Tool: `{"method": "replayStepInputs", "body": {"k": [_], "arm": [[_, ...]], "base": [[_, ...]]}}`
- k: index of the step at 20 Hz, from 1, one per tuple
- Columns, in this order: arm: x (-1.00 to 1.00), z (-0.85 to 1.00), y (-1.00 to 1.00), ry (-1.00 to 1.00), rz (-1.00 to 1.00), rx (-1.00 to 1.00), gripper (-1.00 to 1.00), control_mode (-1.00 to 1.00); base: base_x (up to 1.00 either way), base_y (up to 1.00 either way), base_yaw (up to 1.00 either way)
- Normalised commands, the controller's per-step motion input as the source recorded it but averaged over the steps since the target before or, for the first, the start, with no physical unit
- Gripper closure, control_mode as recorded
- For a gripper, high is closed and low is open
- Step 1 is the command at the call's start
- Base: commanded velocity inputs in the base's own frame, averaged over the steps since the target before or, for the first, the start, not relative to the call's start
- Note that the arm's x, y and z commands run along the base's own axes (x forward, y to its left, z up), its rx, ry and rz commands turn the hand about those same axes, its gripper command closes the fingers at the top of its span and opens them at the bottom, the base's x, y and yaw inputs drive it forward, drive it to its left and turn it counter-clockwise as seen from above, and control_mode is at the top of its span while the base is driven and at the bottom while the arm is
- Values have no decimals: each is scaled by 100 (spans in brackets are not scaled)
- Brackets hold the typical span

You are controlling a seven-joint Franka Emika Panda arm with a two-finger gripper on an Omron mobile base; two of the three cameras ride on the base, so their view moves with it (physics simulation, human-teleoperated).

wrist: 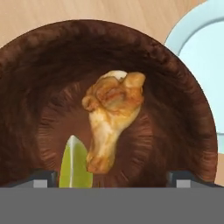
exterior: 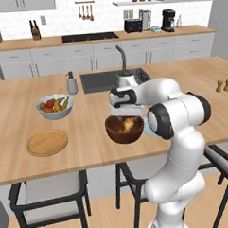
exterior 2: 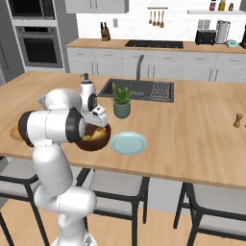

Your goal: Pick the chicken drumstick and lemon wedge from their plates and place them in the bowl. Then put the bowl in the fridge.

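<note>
The dark brown wooden bowl (exterior: 118, 133) (exterior 2: 93, 143) (wrist: 43, 65) stands on the island near its front edge. Inside it the golden-brown chicken drumstick (wrist: 111, 109) (exterior: 128, 124) lies across the middle, with the lemon wedge (wrist: 75, 164) just beside it. My gripper (wrist: 111, 177) (exterior: 127, 114) (exterior 2: 98, 126) hangs directly over the bowl, open, nothing between its fingers. The pale blue-green plate (exterior 2: 129, 143) (wrist: 201, 57) sits bare right next to the bowl. The light-wood plate (exterior: 47, 141) lies bare further left. The fridge is only partly in view.
A pale bowl of mixed fruit (exterior: 55, 107) and a soap dispenser (exterior: 72, 83) stand behind the wood plate. The sink (exterior: 100, 81) and a potted plant (exterior 2: 122, 102) are behind the bowl. Two small shakers (exterior: 223, 85) stand far right. Stools (exterior: 49, 195) line the island's front.
</note>
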Motion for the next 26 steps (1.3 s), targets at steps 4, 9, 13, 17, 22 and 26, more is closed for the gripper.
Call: {"method": "replayStepInputs", "body": {"k": [4, 9, 13, 17, 22, 26], "arm": [[-55, 37, 62, 0, 28, 0, -100, -100], [-10, 5, 74, 8, 38, -2, -100, -100], [0, -24, 15, 8, 36, 0, -100, -100], [0, -34, 0, 0, 27, 0, -100, -100], [2, -21, -3, 0, 15, 0, -100, -100], [12, -16, 0, 0, 9, 0, -100, -100]], "base": [[0, 0, 0], [0, 0, 0], [0, 0, 0], [0, 0, 0], [0, 0, 0], [0, 0, 0]]}}
